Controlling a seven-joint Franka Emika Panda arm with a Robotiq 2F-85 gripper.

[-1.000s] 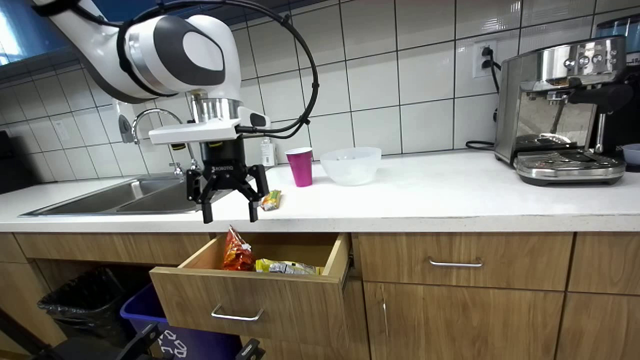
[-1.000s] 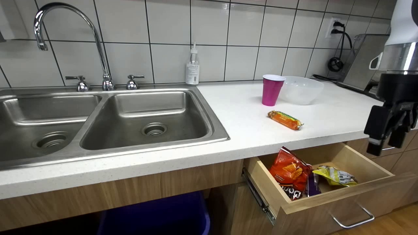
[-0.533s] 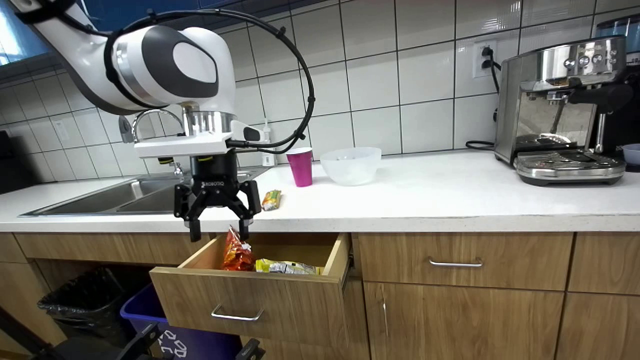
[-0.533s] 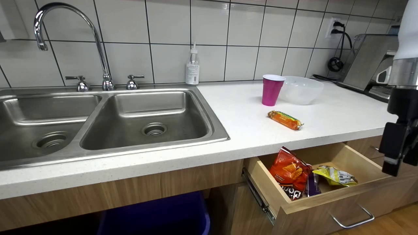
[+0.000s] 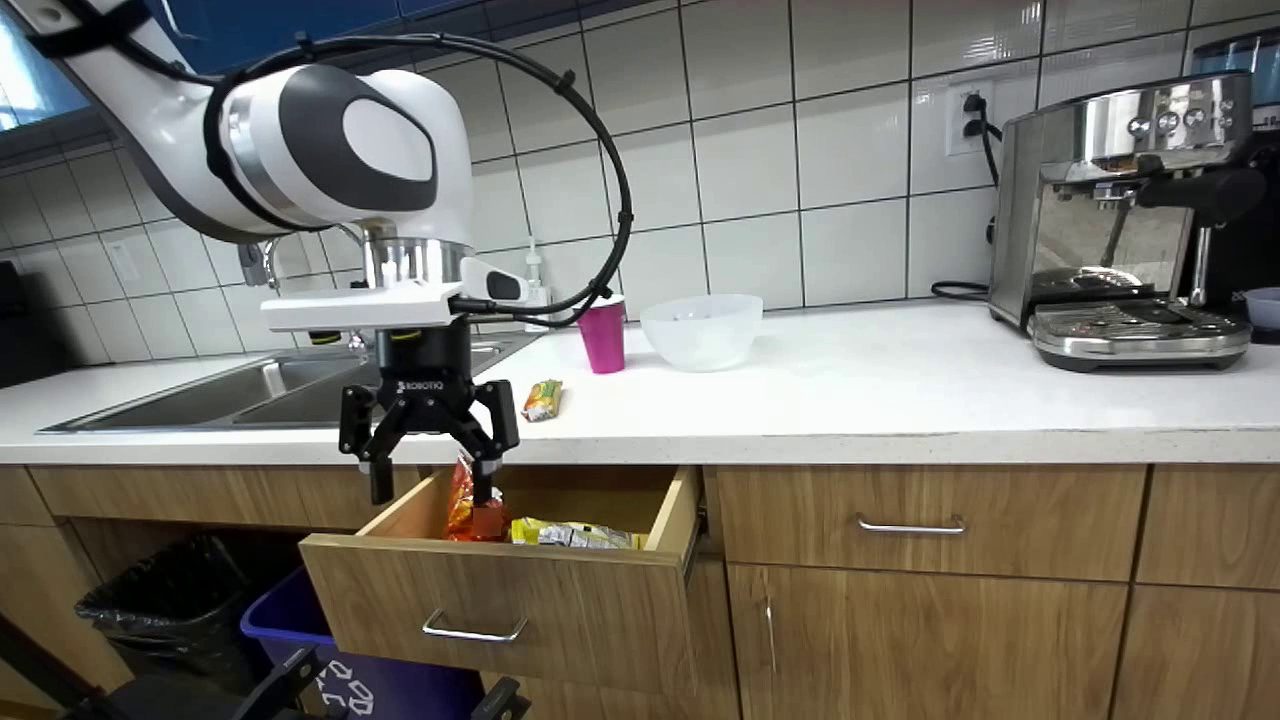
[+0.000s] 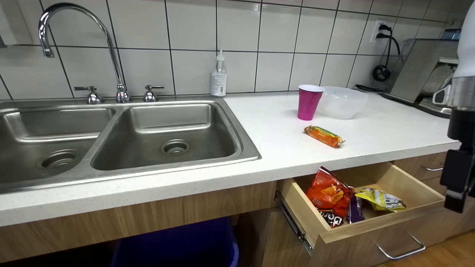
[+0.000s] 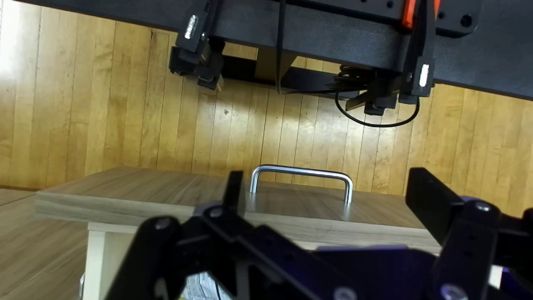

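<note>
My gripper (image 5: 432,492) hangs open, pointing down, with nothing between its fingers. Below it is a pulled-out wooden drawer (image 5: 500,600) with a silver bar handle (image 7: 302,170); in the wrist view the handle appears between the two fingers, at a lower level and apart from them. Inside the drawer, a red chip bag (image 6: 330,193) leans at one side, partly covered by a finger in an exterior view. Beside it lie a purple wrapper (image 6: 356,211) and a yellow bag (image 6: 382,200). At the right edge of an exterior view the gripper (image 6: 462,202) is partly cut off.
On the white counter (image 5: 850,400) are an orange packet (image 6: 324,136), a pink cup (image 6: 310,104), a clear bowl (image 5: 703,335) and an espresso machine (image 5: 1130,220). A double sink (image 6: 167,133) is set in it. A blue bin (image 5: 400,680) stands under the drawer.
My gripper has come down a little, still above counter height, drifting away from the counter. It stays open throughout. Drawer, bags and counter items have not moved.
</note>
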